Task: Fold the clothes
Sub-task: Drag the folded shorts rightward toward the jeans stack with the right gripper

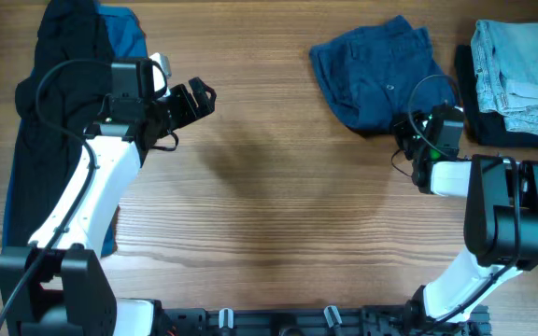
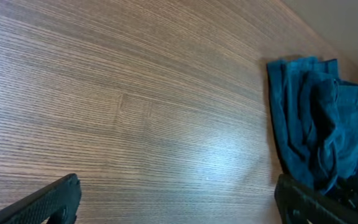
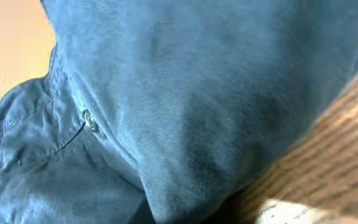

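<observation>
The dark navy shorts [image 1: 378, 73] lie crumpled at the back right of the table. They fill the right wrist view [image 3: 197, 93], where the button [image 3: 90, 120] shows beside the fly. My right gripper [image 1: 407, 131] is at the shorts' near right edge. Its fingers are hidden under the cloth, which bunches into a fold where they meet. My left gripper [image 1: 194, 98] is open and empty above bare wood at the left. Its two fingertips [image 2: 179, 202] are spread wide, and the shorts [image 2: 309, 130] show far off at the right of that view.
Folded pale denim [image 1: 519, 63] lies on a black garment [image 1: 470, 112] at the far right. A black garment [image 1: 49, 103] and a brighter blue one [image 1: 124, 33] lie under the left arm along the left edge. Wooden table [image 1: 278, 205] between the arms.
</observation>
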`<state>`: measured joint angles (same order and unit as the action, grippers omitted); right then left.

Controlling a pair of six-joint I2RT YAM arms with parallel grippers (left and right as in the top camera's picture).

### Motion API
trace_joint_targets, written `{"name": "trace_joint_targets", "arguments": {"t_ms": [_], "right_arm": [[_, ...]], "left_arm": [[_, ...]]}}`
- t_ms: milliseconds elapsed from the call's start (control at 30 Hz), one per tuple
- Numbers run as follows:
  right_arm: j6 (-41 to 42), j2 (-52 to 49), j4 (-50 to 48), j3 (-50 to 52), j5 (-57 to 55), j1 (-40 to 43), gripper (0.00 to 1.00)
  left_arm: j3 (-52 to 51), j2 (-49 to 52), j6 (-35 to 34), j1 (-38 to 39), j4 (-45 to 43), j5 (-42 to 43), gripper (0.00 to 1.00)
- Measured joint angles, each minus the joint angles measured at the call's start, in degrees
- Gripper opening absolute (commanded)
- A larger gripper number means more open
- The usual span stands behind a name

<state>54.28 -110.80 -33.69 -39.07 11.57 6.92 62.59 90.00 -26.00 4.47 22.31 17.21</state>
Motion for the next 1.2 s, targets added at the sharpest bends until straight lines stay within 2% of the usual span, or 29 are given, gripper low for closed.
{"name": "trace_joint_targets", "arguments": {"t_ms": [233,333,533,633,833,1033,1200], "right_arm": [[-3.93,0.52,1.60,0.11,6.27,0.04,0.04],[-5.49,6.78,8.52,1.57,7.93,-0.24,0.04],[-10.51,27.63,17.53,1.75,9.88,-0.87,0.04],[-12.00,32.52,19.91,0.15,9.97,-0.87,0.04],[-13.64,33.68,21.99,-5.97,11.21,-0.87,0.04],[-16.26,33.68,25.73,-18.01,12.00,-0.87,0.04],[-18.97,33.68,26.43,-23.87,10.99,-0.28,0.04]], "left_arm": [[0.00,0.00,0.00,0.00,0.00,0.00,1.00],[0.00,0.00,0.00,0.00,0.00,0.02,1.00],[0.00,0.00,0.00,0.00,0.00,0.00,1.00],[0.00,0.00,0.00,0.00,0.00,0.00,1.00],[0.00,0.00,0.00,0.00,0.00,0.00,1.00],[0.00,0.00,0.00,0.00,-0.02,0.02,1.00],[0.00,0.00,0.00,0.00,0.00,0.00,1.00]]}}
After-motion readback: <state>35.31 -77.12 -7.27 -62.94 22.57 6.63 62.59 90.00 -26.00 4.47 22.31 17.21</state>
